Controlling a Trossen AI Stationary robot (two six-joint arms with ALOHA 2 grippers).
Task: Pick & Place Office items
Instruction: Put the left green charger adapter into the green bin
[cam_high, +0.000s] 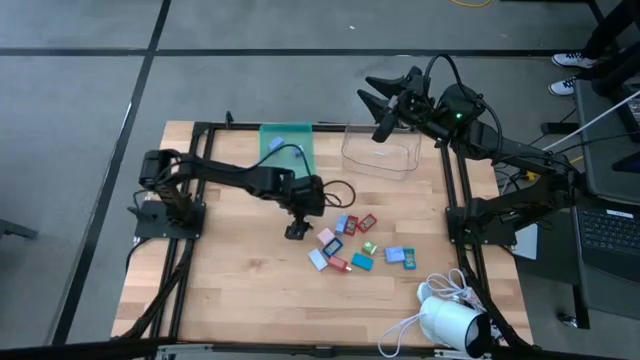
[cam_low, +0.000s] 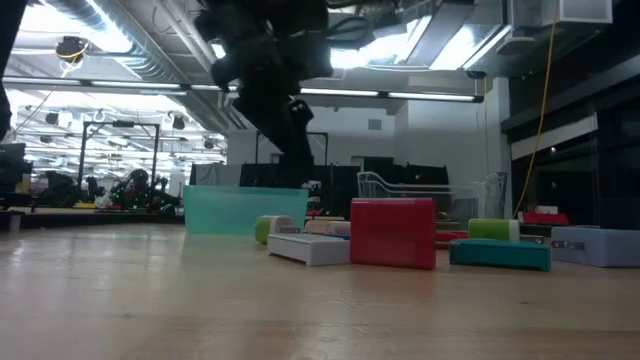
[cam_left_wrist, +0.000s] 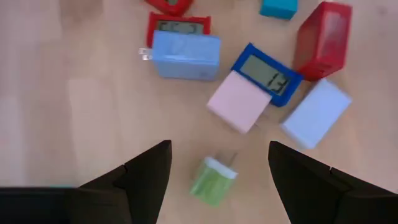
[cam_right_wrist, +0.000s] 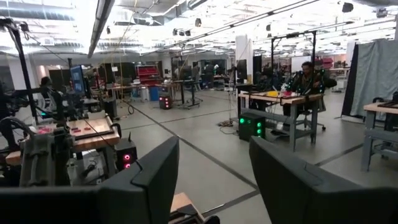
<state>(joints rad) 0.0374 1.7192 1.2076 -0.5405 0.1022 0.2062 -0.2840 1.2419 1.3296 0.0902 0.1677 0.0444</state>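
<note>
From above, the left pincer (cam_high: 297, 230) hangs over the wooden counter (cam_high: 230, 290) at the left edge of the scattered office items (cam_high: 352, 243). The teal tray (cam_high: 287, 147) and clear bin (cam_high: 381, 152) sit along the far edge. The right pincer (cam_high: 385, 100) waits high beyond the bin, its fingers parted and holding nothing.

At counter level, the left arm drops in from above behind a red block (cam_low: 392, 232) and a white piece (cam_low: 309, 247).

The left wrist camera shows its fingers (cam_left_wrist: 144, 177) spread wide and empty, with a small green piece (cam_left_wrist: 213, 180) lying between them on the bare wood. I would say it should go straight down, keep the green piece centred, and close before touching the pink block (cam_left_wrist: 237, 109) close by.

The right wrist camera sees only the room.
</note>
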